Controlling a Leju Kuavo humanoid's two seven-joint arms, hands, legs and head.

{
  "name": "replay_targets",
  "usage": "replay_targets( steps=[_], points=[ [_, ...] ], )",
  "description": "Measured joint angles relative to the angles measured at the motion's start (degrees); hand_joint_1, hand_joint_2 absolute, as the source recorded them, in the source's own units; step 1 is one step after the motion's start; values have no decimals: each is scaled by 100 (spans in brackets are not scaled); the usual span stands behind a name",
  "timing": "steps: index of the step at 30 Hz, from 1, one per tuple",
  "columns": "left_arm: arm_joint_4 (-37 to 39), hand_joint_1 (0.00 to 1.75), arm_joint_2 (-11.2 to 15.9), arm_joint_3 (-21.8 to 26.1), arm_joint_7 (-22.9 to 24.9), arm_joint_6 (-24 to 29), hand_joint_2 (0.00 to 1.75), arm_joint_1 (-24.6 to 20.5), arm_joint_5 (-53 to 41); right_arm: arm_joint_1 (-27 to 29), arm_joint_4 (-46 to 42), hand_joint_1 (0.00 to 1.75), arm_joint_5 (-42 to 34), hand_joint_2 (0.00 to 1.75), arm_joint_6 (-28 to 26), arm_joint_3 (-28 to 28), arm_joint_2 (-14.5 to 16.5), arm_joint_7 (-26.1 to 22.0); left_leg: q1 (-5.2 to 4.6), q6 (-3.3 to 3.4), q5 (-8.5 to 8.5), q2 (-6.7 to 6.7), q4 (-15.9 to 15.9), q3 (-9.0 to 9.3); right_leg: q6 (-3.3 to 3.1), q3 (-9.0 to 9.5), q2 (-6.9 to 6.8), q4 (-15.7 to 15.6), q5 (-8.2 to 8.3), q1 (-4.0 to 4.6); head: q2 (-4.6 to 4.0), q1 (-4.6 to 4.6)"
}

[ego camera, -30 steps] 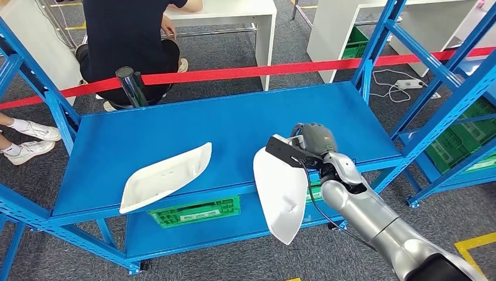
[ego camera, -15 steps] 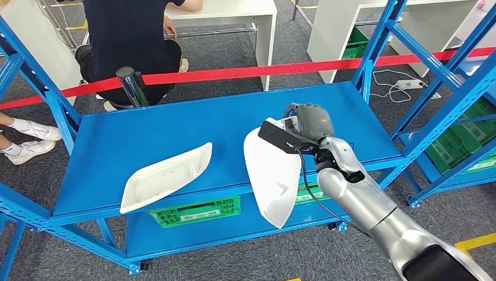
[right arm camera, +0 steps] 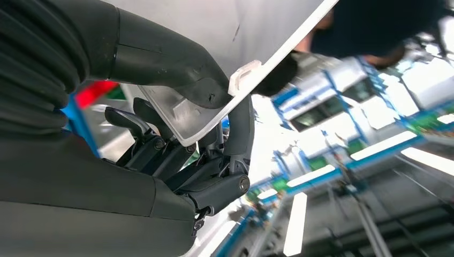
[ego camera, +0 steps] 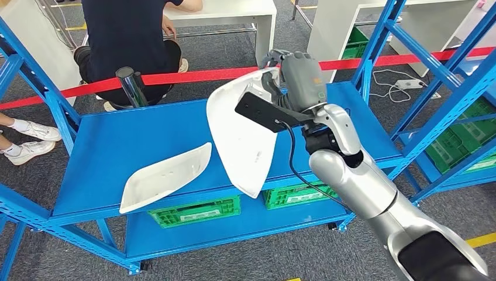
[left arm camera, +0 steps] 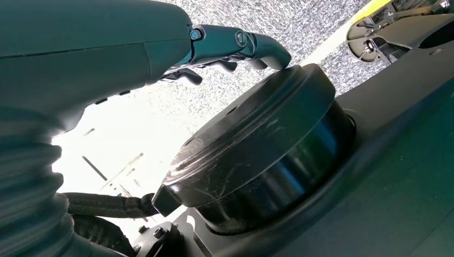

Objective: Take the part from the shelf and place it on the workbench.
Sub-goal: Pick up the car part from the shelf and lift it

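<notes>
Since the earlier frame the right arm has swung up and toward 11 o'clock, carrying the white part (ego camera: 243,140) clear above the blue shelf (ego camera: 175,132). Right hand (ego camera: 295,79) grips the part's upper edge, thumb over one face, fingers (right arm camera: 160,147) behind. A second white part (ego camera: 164,177) lies at 8 o'clock. Left hand (left arm camera: 235,45): fingers open, holding nothing.

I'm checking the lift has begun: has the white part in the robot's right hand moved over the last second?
Yes. The held white part has risen and shifted left, from hanging over the blue shelf's front edge to near the red tape, gripped by the right hand.
</notes>
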Motion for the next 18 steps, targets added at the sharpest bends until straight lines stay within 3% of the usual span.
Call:
replay_targets(
  steps=[7,14,16,18],
  points=[
    [0,0,-7,90,90,0,175,-1,130,-235,-593,175,28,175,-70,78,256,44,-7,2,-5,-2,5,-1,0,2,-1,-4,-2,-6,-1,0],
    [0,0,-10,243,261,0,175,-11,208,-435,-802,175,72,175,-44,186,485,162,-30,61,-20,4,3,6,79,9,2,8,-27,-58,-1,-2],
    [0,0,-14,265,298,0,175,-25,204,-456,-808,175,72,175,-40,196,503,163,-4,92,1,18,-27,15,102,-109,-2,288,-210,-51,-1,5],
    [1,0,-25,274,329,0,175,-39,191,-454,-808,175,73,175,-55,197,504,157,6,108,6,29,-35,13,114,-467,-6,1020,-583,-47,-1,13]
  ],
)
